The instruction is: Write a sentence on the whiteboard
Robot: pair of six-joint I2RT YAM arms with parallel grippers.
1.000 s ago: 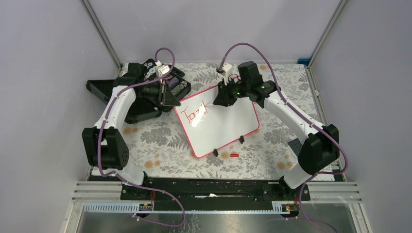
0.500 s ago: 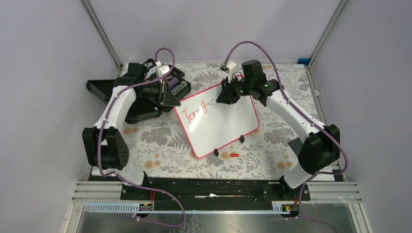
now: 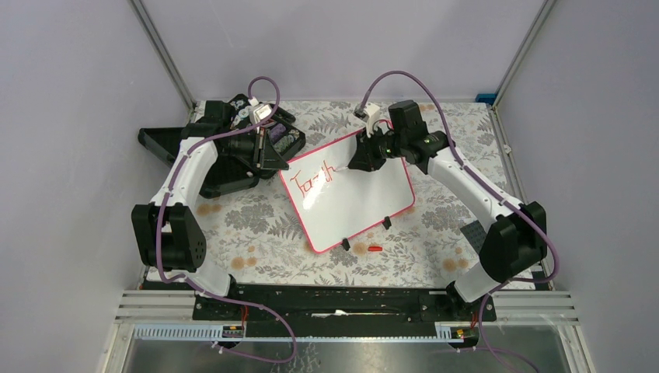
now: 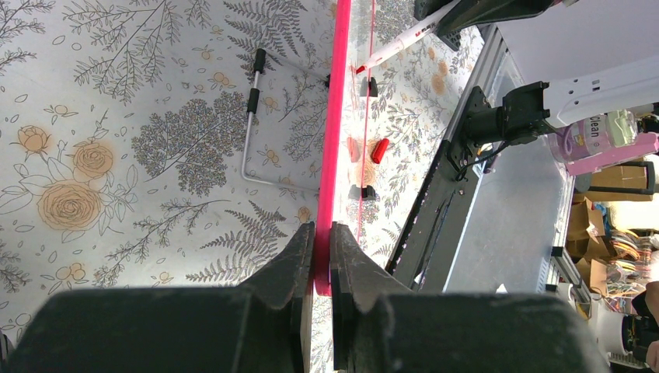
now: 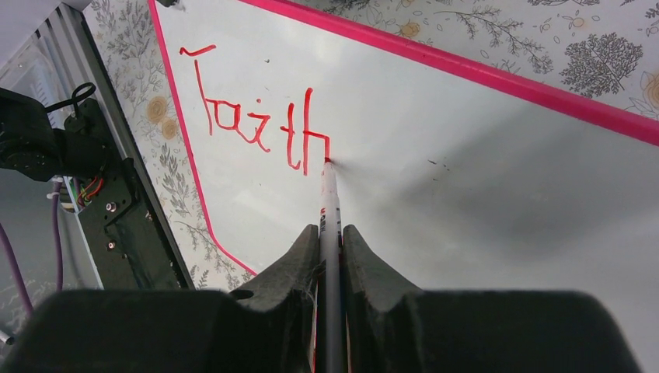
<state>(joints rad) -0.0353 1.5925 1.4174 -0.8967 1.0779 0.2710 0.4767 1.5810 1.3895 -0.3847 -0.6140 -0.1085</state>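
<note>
My left pincer (image 4: 322,252) pinches the whiteboard (image 5: 466,163) rim; my right pincer (image 5: 330,256) grips the marker (image 5: 329,194), tip touching the red lettering (image 5: 256,128).

Whiteboard (image 3: 353,198) is white w/ a pink-red rim and red lettering (image 5: 256,128) — marker (image 5: 330,210) has a white barrel w/ red tip, tablecloth (image 3: 256,225) is pale w/ grey fern-and-flower print & orange roses, small cap (image 3: 375,249) is red, case (image 3: 159,142) black, cables (image 3: 264,81) purple.
</note>
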